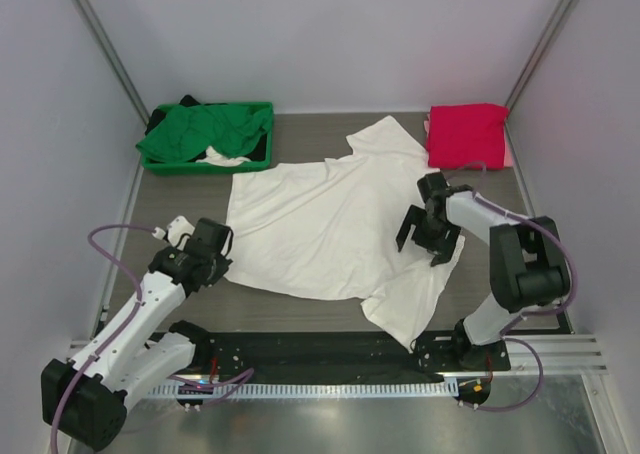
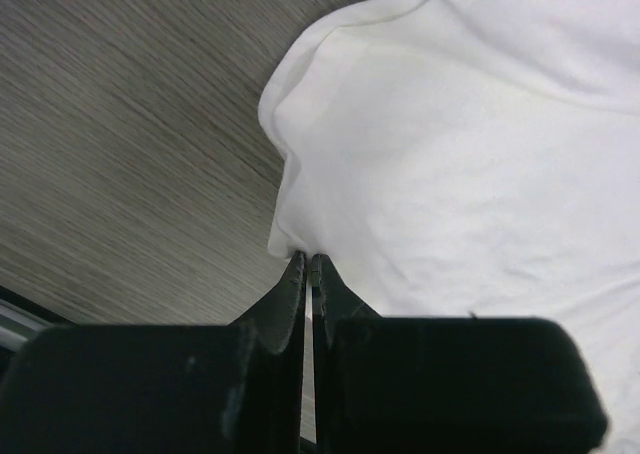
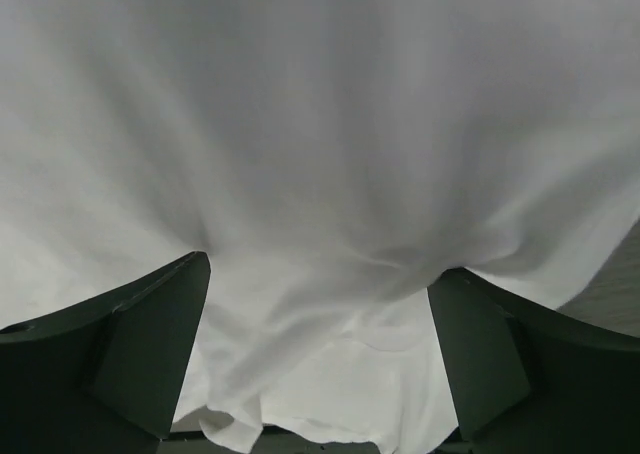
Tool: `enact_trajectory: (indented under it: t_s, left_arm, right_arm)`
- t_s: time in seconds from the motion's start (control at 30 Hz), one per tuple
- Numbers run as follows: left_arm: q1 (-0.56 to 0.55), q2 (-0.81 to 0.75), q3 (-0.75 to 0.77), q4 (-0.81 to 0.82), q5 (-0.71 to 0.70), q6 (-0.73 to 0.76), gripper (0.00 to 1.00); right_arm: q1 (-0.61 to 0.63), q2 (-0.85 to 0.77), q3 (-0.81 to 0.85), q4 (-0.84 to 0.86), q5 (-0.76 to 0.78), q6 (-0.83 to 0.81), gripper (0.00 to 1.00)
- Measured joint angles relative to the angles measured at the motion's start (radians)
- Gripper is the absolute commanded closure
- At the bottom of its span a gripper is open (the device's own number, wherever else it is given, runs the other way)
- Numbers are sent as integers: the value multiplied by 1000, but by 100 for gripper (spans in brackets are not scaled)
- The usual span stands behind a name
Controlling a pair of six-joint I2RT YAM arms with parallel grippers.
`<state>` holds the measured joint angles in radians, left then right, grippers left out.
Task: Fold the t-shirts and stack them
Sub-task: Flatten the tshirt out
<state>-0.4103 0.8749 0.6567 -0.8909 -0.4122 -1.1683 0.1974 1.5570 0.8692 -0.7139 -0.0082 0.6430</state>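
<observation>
Left gripper [image 2: 308,264]: pinched shut on the edge of your white tee [image 2: 450,174]
Right gripper [image 3: 320,269]: spread wide over that tee, gripping nothing

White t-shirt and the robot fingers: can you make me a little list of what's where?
white t-shirt: spread out, mid-table
left fingers: shut, pinching its left edge
right fingers: open, over its right side
pink-red t-shirt: folded, far right corner
green t-shirt: heaped in the green bin
</observation>
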Motion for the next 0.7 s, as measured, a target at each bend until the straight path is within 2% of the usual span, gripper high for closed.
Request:
enact_trajectory:
  t_s: [0.13,0.27,0.43,0.57,0.7]
  left_arm:
    - [26,31,13,4,-5,36,100]
    - [97,106,62,30,13,84,100]
    - [145,172,107,81,53,122,100]
    - [147,182,100,119,93,129,100]
    - [147,182,64,155,119,129,100]
  right_arm:
    - [-10,224,249,-51,51,-68,4]
    - [-10,424,537,-84,102,-136,4]
    - [-10,517,754,-77,150,-208,4]
    - [-10,380,671,-71,221,-212,5]
    - [-10,84,375,-48,260,-141,7]
